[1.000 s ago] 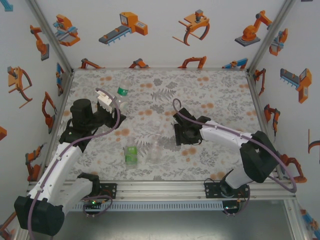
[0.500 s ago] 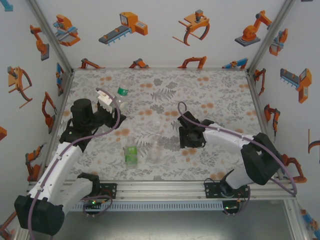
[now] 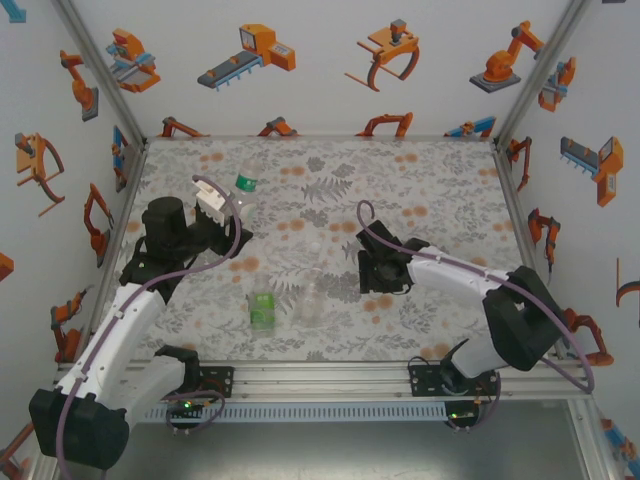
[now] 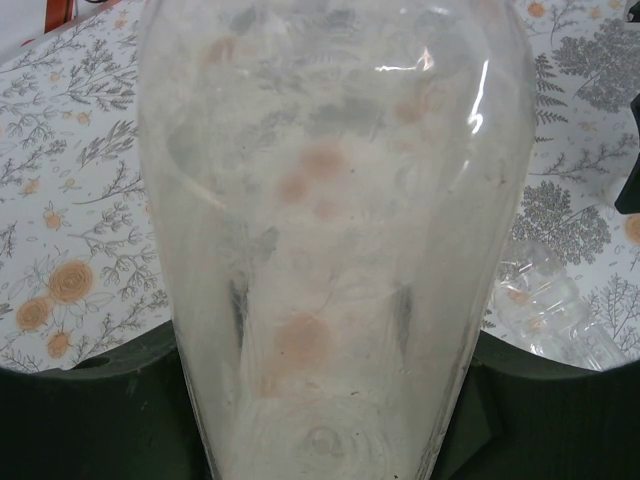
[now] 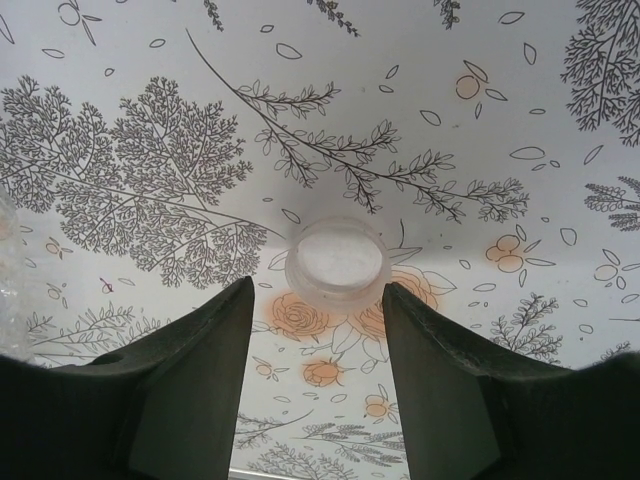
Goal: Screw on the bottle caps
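low in the top view, a green bottle [image 3: 262, 308] and a clear bottle [image 3: 311, 303] stand near the bench [image 3: 440, 190] front edge. mid-frame, the right tool [image 5: 318, 298] is released, straddling a cap [image 5: 337, 262] lying about centred between its tips. upper left, the left tool [image 3: 226, 208] is clenched on a tall bottle [image 4: 330, 200]. bare bench lies to the right.
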Controlling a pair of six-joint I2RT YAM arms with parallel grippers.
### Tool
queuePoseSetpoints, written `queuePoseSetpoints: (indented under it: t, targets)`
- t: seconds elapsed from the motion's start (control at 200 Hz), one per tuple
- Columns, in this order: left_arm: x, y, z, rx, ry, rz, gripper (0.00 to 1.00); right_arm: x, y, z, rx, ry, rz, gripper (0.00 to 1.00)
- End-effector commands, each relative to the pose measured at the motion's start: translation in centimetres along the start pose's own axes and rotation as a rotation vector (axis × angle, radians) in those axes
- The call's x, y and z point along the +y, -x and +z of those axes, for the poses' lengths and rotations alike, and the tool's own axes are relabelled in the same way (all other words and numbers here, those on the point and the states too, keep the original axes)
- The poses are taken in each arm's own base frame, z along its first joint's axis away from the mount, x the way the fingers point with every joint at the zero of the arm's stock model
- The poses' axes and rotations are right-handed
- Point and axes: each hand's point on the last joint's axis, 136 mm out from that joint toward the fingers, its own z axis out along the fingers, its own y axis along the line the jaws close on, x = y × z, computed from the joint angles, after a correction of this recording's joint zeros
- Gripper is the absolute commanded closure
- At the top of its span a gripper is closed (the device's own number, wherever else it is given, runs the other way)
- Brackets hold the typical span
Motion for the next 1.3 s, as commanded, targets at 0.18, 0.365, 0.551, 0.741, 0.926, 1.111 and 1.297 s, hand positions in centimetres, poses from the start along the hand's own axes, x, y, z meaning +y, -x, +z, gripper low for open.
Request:
queuePoseSetpoints:
  t: [0.18, 0.365, 0.551, 0.741, 0.926, 1.111, 1.297]
  targets:
    - [0.0, 1.7, -0.4, -0.042, -0.004, 0.004, 0.96, 0.0, -0.2, 0.7, 0.01, 0.007, 0.016, 0.48]
    - [0.1, 1.7, -0.4, -0.041, -0.002, 0.006, 0.96, -0.1, -0.5, 1.0, 0.021, 0.001, 0.016, 0.48]
    - [0.1, 1.7, -0.4, -0.042, -0.002, 0.006, 0.96, -0.1, -0.1, 0.4, 0.003, 0.006, 0.017, 0.48]
    - [0.1, 1.8, -0.4, -0.043, -0.001, 0.007, 0.96, -0.3, 0.4, -0.4, -0.025, -0.004, 0.018, 0.48]
    - [0.1, 1.8, -0.5, -0.043, -0.001, 0.007, 0.96, -0.5, 0.0, -0.2, -0.011, -0.013, 0.019, 0.46]
    - [0.0, 1.8, -0.5, -0.045, -0.003, 0.007, 0.96, -0.7, -0.3, 0.2, 0.0, -0.018, 0.019, 0.45]
    - [0.0, 1.8, -0.5, -0.045, -0.002, 0.007, 0.96, -0.7, -0.6, 0.7, 0.011, -0.016, 0.022, 0.46]
